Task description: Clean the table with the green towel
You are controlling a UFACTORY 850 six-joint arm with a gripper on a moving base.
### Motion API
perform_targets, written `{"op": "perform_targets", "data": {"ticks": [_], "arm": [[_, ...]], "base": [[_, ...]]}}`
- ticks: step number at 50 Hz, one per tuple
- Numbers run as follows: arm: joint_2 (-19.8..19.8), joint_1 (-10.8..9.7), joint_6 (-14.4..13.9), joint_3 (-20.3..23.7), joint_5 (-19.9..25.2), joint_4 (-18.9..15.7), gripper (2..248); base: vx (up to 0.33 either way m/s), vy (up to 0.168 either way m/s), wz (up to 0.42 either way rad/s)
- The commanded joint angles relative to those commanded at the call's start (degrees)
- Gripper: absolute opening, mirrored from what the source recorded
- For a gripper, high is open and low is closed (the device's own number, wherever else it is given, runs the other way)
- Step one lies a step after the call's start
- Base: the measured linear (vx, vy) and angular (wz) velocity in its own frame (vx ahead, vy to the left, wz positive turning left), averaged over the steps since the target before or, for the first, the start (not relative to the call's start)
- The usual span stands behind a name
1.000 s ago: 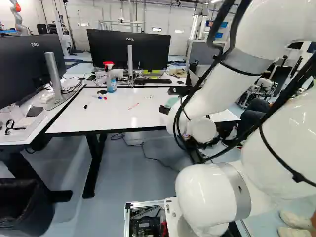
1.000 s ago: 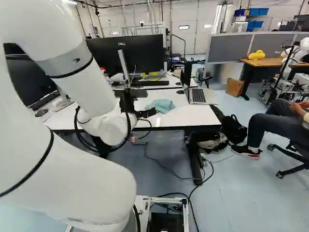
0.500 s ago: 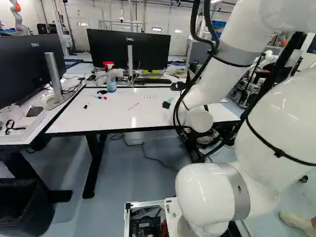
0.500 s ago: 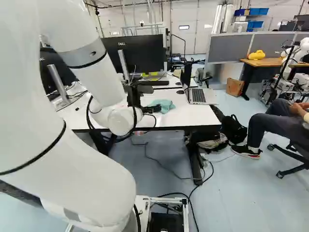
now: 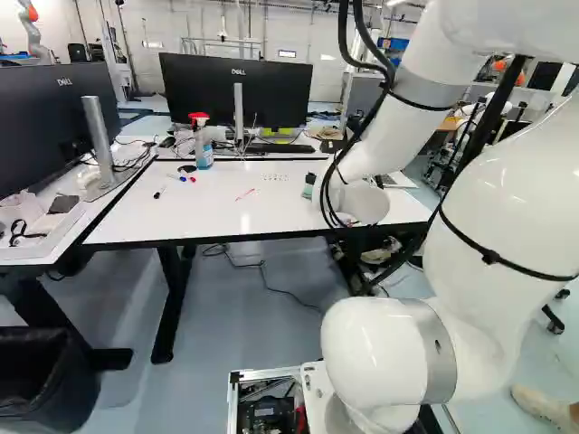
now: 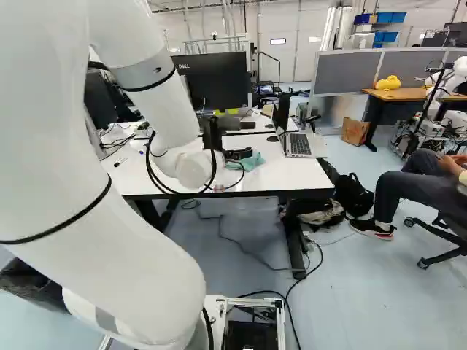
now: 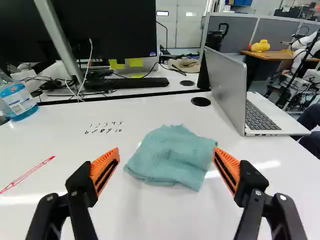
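My gripper [image 6: 239, 154] reaches out over the white table [image 6: 292, 173], beside the crumpled towel [image 6: 252, 161], which it partly hides. In the wrist view the blue-green towel [image 7: 172, 156] lies flat in a loose heap ahead of the gripper [image 7: 166, 152]. Its orange-padded fingers stand wide apart, one towards each side of the towel, with nothing gripped. Red pen lines [image 7: 27, 174] and handwritten black numbers [image 7: 103, 127] mark the tabletop.
An open laptop [image 7: 262, 119] stands right of the towel. On the left side are a spray bottle [image 5: 203, 146], a black marker [image 5: 157, 193] and small coloured pens [image 5: 184, 178]. Monitors [image 5: 237, 90] and a keyboard [image 7: 127, 83] stand behind. Another robot [image 6: 458, 71] is far right.
My arm has swung, carrying the gripper forward over the table and, in the right base view, rightward to the towel's side. The towel has stayed in place; the base has not moved.
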Motion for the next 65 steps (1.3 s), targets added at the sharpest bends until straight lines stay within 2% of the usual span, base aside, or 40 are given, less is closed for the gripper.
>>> {"op": "perform_targets", "data": {"ticks": [8,34,65], "arm": [[-1.12,-0.8,0.0,-2.31,-0.88,0.0,247],[-8.85,-2.68,0.0,-10.44,-5.26,0.0,247],[-16.21,-2.2,0.0,-18.83,-13.01,0.0,247]], "base": [[0.0,0.0,0.0],[0.0,0.0,0.0],[0.0,0.0,0.0]]}}
